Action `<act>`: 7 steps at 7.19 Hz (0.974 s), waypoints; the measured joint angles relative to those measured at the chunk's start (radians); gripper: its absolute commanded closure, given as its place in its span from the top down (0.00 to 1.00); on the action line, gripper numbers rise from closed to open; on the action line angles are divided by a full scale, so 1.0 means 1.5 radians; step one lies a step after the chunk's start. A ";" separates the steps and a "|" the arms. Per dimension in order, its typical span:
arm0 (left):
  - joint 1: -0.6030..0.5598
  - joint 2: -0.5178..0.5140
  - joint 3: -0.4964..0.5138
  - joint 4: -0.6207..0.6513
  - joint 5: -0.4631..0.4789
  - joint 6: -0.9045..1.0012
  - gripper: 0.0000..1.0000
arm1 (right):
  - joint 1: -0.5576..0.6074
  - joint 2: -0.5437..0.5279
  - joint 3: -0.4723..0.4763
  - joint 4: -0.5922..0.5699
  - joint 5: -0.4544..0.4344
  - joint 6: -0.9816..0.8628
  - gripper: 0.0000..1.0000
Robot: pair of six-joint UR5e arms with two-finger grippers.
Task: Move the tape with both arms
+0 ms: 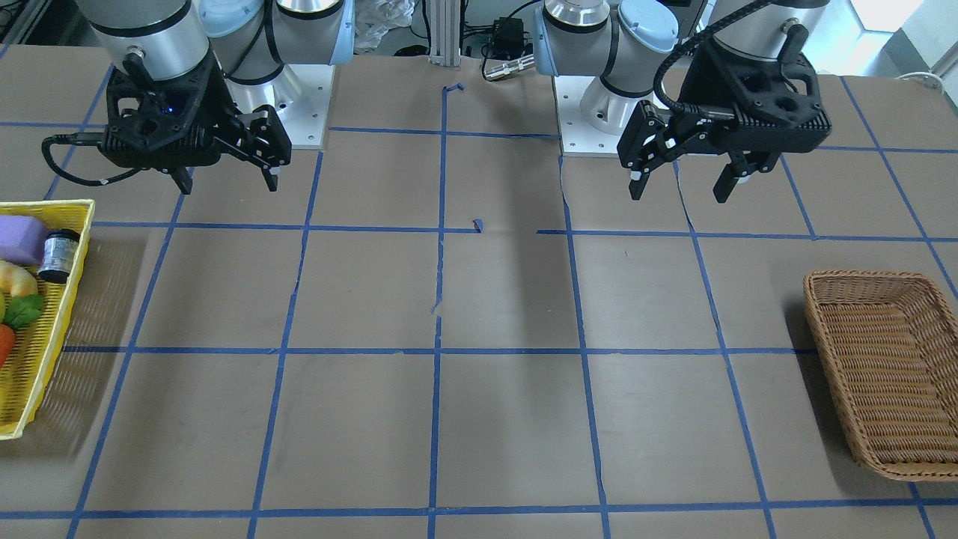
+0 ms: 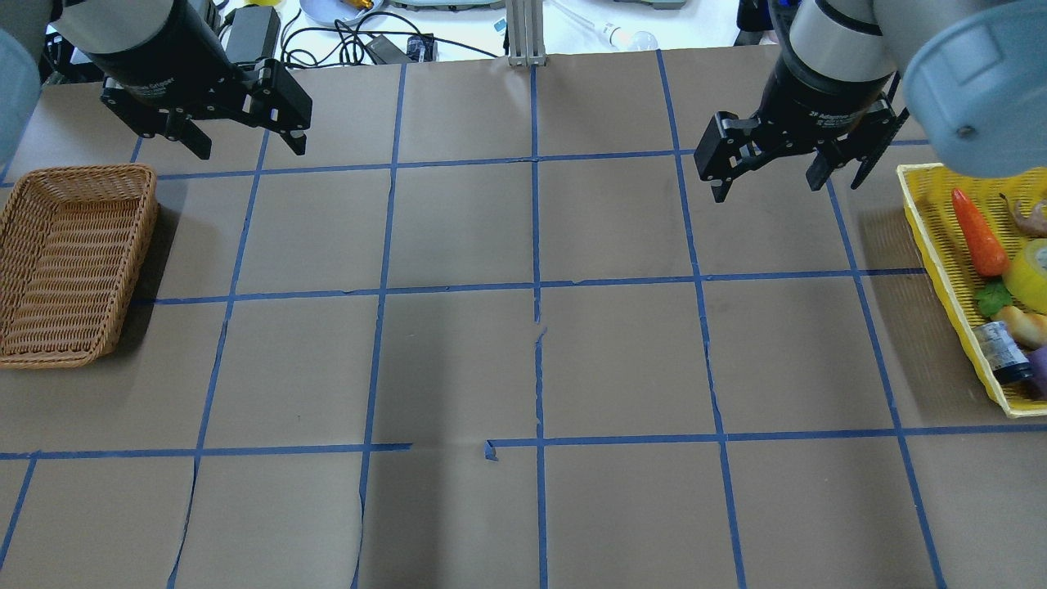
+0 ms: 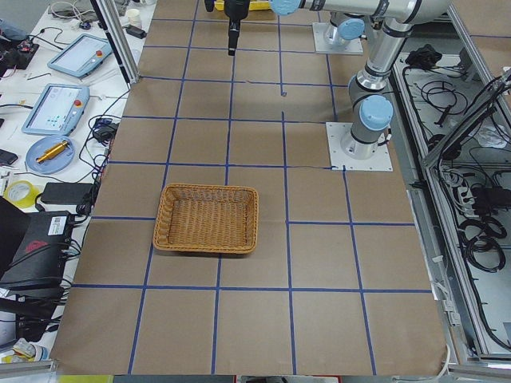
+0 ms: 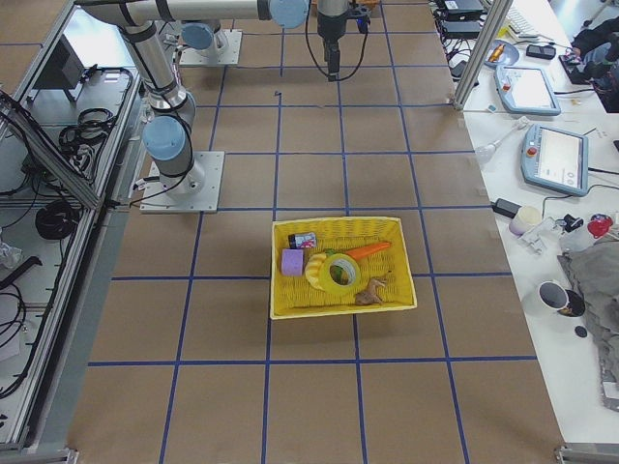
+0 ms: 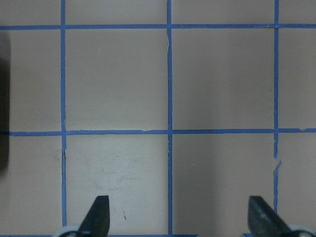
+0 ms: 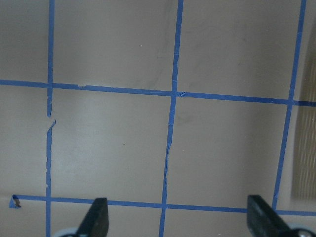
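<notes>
The tape (image 2: pixel 1032 274), a bright yellow roll, lies in the yellow basket (image 2: pixel 932 237) at the table's right edge among toy food. It also shows in the exterior right view (image 4: pixel 336 272), leaning in that basket (image 4: pixel 338 224). My right gripper (image 2: pixel 769 186) hangs open and empty above the table, to the left of the basket and apart from it. My left gripper (image 2: pixel 249 147) hangs open and empty at the far left. Both wrist views show only bare table between the open left fingertips (image 5: pixel 98 210) and right fingertips (image 6: pixel 98 212).
A brown wicker basket (image 2: pixel 74 258) stands empty at the table's left edge, below my left gripper. The yellow basket also holds a carrot (image 2: pixel 977 233), a small dark jar (image 2: pixel 1002 352) and a purple block (image 4: pixel 292 262). Blue tape lines grid the brown table.
</notes>
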 measured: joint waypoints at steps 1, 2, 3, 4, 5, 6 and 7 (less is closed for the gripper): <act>0.000 0.000 0.000 0.000 0.000 0.000 1.00 | 0.000 0.000 0.000 0.002 -0.002 0.002 1.00; 0.000 0.000 0.000 0.000 0.000 0.000 1.00 | 0.000 0.000 0.000 0.003 -0.006 0.005 1.00; 0.000 0.000 0.000 0.000 0.000 0.000 1.00 | 0.001 -0.001 0.001 0.003 -0.008 0.007 1.00; 0.000 0.000 0.000 0.000 0.000 0.000 1.00 | 0.002 -0.001 0.002 0.003 -0.009 0.008 1.00; 0.000 0.000 0.000 0.000 0.000 0.000 1.00 | 0.003 -0.001 0.002 0.003 -0.010 0.008 1.00; 0.000 0.000 0.000 0.000 0.000 0.000 1.00 | 0.003 -0.001 0.003 0.002 -0.010 0.008 1.00; -0.001 0.000 0.000 0.000 0.000 0.000 1.00 | 0.003 -0.001 0.003 0.002 -0.010 0.008 1.00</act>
